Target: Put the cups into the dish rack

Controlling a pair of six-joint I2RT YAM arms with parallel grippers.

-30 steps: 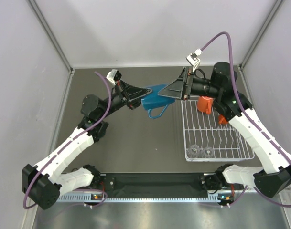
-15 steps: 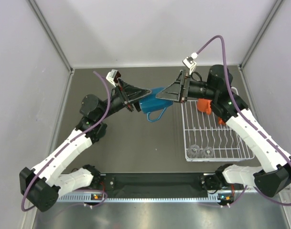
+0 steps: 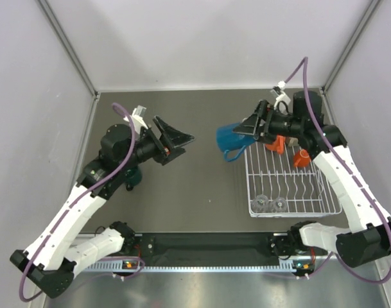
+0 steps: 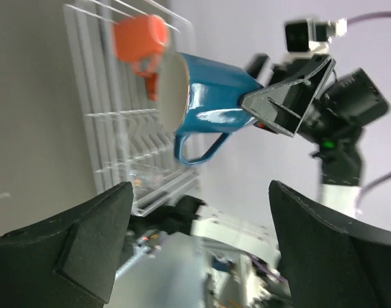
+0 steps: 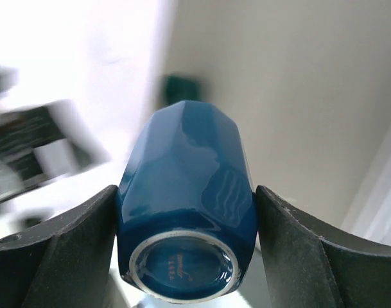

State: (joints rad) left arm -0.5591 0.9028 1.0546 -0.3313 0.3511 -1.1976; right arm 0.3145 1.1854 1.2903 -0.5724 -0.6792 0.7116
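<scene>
My right gripper [image 3: 243, 133] is shut on the blue mug [image 3: 227, 137], which hangs on its side in the air just left of the white dish rack [image 3: 291, 192]. In the right wrist view the blue mug [image 5: 189, 186] sits base-first between both fingers [image 5: 67, 250]. My left gripper [image 3: 180, 147] is open and empty, well left of the mug. From the left wrist view the blue mug [image 4: 211, 96] appears ahead, with nothing between my fingers [image 4: 73, 250]. Inside the rack are an orange mug [image 3: 276, 142], a tiny orange cup [image 3: 302, 158] and two clear glasses [image 3: 271, 205].
A dark green cup [image 3: 132, 176] stands on the grey table beside the left arm's wrist. The rack fills the right side of the table, near the right wall. The arms' bases and a rail run along the near edge.
My left gripper opened, let go of the blue mug and drew back to the left. My right gripper, holding the mug alone, swung right toward the rack.
</scene>
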